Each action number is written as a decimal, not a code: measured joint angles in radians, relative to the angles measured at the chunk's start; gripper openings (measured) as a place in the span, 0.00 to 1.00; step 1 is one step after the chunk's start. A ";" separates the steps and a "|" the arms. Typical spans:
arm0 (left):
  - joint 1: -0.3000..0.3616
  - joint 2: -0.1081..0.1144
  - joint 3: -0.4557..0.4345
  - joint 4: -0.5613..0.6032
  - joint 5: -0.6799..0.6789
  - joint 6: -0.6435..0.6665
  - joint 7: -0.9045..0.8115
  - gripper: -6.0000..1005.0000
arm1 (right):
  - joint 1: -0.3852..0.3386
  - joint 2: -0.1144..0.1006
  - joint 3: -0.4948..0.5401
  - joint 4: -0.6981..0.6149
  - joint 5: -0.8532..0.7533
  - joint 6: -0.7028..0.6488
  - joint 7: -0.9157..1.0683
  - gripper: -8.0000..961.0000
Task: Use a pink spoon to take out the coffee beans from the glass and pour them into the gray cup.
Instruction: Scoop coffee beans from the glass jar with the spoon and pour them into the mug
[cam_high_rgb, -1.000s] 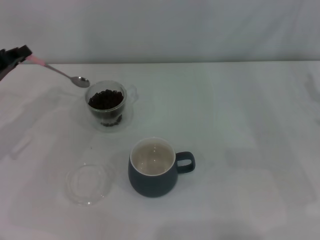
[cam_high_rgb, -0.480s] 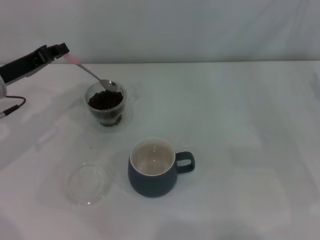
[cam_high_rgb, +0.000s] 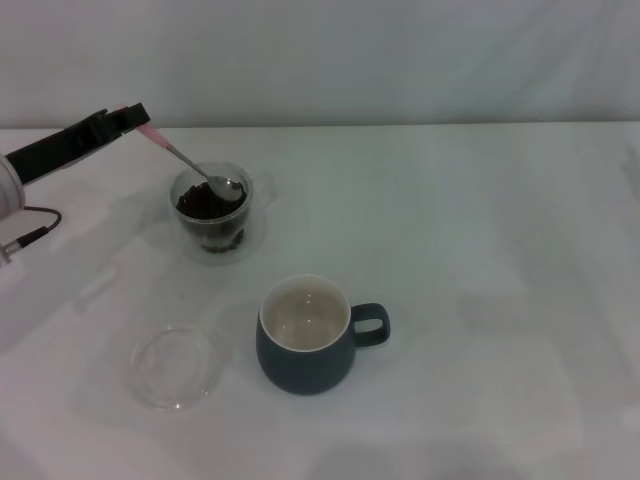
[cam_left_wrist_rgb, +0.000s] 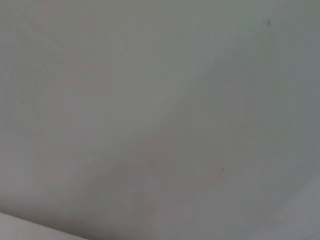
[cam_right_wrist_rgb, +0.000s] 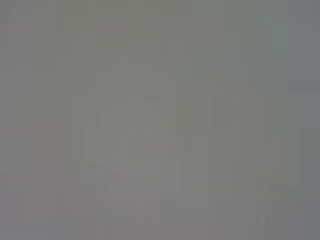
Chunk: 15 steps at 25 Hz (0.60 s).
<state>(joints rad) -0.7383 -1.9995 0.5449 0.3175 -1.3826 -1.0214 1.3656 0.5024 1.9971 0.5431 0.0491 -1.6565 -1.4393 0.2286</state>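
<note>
**Spoon at the beans, scoop not yet made**

I have the left gripper (cam_high_rgb: 138, 118) up at the far left of the desk (cam_high_rgb: 480, 230), its fingers clamped on the pale pink handle end of the slim metal-bowled pink spoon (cam_high_rgb: 190, 164). The spoon slopes down and to the right from there. Its shiny bowl sits at the mouth of the clear double-walled glass (cam_high_rgb: 212, 212), right on or just over the heap of dark brown coffee beans (cam_high_rgb: 203, 204); I can't tell if it has dug in. The bowl looks empty.

The rounded dark blue-gray cup (cam_high_rgb: 304, 335) with the cream inside stands nearer me, well apart from the glass, handle pointing right, nothing in it. A shallow clear glass dish (cam_high_rgb: 176, 366) lies to its left. The right arm is not in view, and both wrist views show nothing usable.

Risks as I see them:
- Grip is a little in from the tip of the handle, so a long lever. Pushing into the heap could twist the spoon in the fingers.
- Side load on the rim could slide or tip the glass, since nothing holds it.
- The bowl is small and shallow. Any roll during the carry to the cup would drop beans on the desk.
- I have no close view, so depth in the beans is a guess.
</note>
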 joint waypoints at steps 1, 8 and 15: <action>0.003 -0.002 0.000 0.000 -0.001 0.000 0.023 0.13 | -0.001 0.000 0.000 0.000 0.000 -0.001 0.000 0.86; 0.017 -0.003 0.000 0.039 0.000 -0.010 0.174 0.13 | -0.010 0.000 0.000 0.000 0.000 -0.009 0.001 0.86; 0.018 -0.013 0.000 0.050 0.000 -0.007 0.230 0.13 | -0.017 0.001 0.000 -0.009 0.000 -0.019 0.024 0.86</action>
<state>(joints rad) -0.7202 -2.0128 0.5444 0.3677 -1.3824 -1.0284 1.5953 0.4858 1.9982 0.5430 0.0406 -1.6566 -1.4587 0.2523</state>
